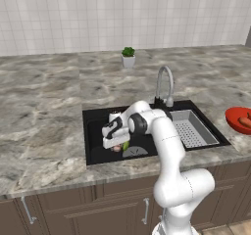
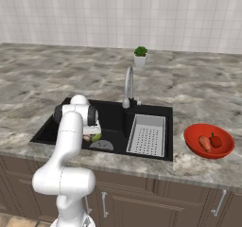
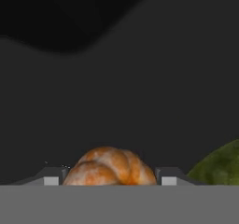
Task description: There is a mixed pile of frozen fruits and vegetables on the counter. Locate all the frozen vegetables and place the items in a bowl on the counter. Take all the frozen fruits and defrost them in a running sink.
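Brown ball half cut off, yellow-green fruit clipped

Ball btwn pincer tips – fruit beside, in sink.

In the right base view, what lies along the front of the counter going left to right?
White arm's gripper down in the black sink basin → grey perforated rack → wide red bowl → orange carrot piece → small red piece.

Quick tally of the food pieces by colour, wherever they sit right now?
Orange: 1, carrot piece in the red bowl
Red: 1, round piece in that bowl
Yellow-green: 1, fruit in the sink
Brown: 1, ball between the gripper tips
Total: 4
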